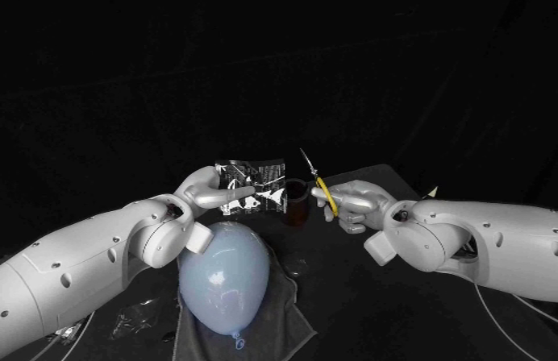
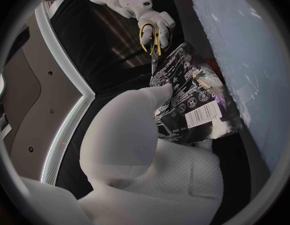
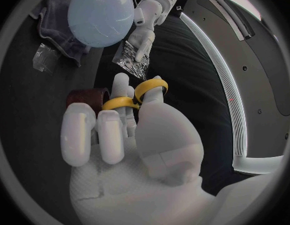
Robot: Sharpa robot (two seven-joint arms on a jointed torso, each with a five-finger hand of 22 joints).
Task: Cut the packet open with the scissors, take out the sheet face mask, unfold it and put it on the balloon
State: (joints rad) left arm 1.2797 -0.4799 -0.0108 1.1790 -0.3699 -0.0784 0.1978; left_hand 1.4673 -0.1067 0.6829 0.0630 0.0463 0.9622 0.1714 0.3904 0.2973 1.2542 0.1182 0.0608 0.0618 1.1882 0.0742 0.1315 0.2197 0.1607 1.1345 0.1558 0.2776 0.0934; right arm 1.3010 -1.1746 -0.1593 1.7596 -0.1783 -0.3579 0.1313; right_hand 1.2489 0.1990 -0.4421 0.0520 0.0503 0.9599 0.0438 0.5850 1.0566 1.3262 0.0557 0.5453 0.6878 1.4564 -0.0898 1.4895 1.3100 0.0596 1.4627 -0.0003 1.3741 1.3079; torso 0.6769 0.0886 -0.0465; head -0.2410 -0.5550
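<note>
My left hand (image 1: 212, 192) holds the shiny black-and-silver packet (image 1: 256, 185) up above the table; the left wrist view shows the packet (image 2: 191, 97) with its printed back and barcode. My right hand (image 1: 355, 202) grips the yellow-handled scissors (image 1: 320, 182), blades pointing up, just right of the packet. In the right wrist view my fingers sit in the yellow scissors loops (image 3: 135, 95), with the packet (image 3: 134, 60) beyond the blades. The pale blue balloon (image 1: 224, 275) lies on a grey cloth (image 1: 279, 321) below my left hand.
A small dark brown cup (image 1: 297, 208) stands on the table between my hands, also the dark red cup (image 3: 87, 96) in the right wrist view. A crumpled clear plastic wrapper (image 1: 142, 319) lies left of the cloth, seen too as the wrapper (image 3: 45, 57).
</note>
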